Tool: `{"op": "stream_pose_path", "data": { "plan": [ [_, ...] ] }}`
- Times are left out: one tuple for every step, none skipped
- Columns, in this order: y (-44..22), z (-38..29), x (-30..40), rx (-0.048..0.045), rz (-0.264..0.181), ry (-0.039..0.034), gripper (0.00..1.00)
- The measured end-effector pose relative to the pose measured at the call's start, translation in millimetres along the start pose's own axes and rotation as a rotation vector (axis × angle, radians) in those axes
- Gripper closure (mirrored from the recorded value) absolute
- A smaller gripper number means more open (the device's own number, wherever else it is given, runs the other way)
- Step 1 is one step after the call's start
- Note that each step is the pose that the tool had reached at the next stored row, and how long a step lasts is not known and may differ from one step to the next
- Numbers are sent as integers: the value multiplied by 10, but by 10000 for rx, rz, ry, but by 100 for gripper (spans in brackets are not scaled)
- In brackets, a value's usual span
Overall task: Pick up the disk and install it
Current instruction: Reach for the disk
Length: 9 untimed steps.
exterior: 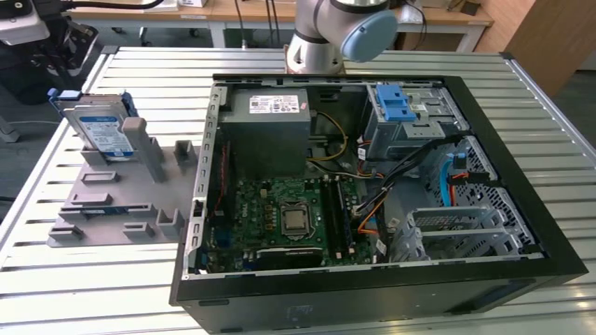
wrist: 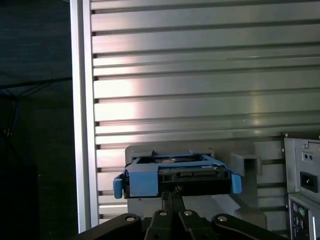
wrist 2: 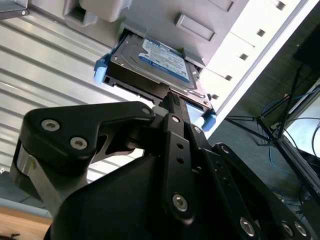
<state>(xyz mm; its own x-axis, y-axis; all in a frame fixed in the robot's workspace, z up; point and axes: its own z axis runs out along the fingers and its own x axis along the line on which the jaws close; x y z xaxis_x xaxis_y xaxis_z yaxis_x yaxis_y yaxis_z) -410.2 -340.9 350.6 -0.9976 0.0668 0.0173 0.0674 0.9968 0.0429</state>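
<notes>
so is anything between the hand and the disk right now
Nothing visible does. In both wrist views the hand points straight at the disk's near edge, with no object between them. The grey holder only props the disk at its sides.

Silver disk [exterior: 98, 129] with blue-and-white label [wrist 2: 165, 59] and blue bracket [wrist: 142, 181], grey stand [exterior: 116, 192], ribbed silver table [exterior: 93, 293], black case [exterior: 373, 296]

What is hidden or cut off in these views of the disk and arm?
Disk: in the exterior view, its lower part sits behind the grey holder and its post.
Arm: cut off by the exterior view's top edge beyond its lower joint.
Disk's near edge: partly covered by the gripper in the second wrist view.
</notes>
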Motion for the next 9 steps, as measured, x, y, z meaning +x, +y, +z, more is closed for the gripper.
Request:
{"op": "stream_pose_path", "data": {
  "plan": [
    [-1, 2, 30, -1, 0, -1, 89],
    [-2, 3, 60, 0, 0, 0, 89],
    [-4, 4, 89, 1, 0, 0, 89],
    [-5, 5, 109, 0, 0, 1, 89],
    [-5, 6, 120, 0, 1, 0, 89],
    [-5, 7, 122, 0, 0, -1, 89],
    [-5, 7, 122, 0, -1, 0, 89],
    [-6, 7, 122, 0, -1, 0, 89],
    [-5, 7, 122, 0, -1, 0, 89]
  ]
}}
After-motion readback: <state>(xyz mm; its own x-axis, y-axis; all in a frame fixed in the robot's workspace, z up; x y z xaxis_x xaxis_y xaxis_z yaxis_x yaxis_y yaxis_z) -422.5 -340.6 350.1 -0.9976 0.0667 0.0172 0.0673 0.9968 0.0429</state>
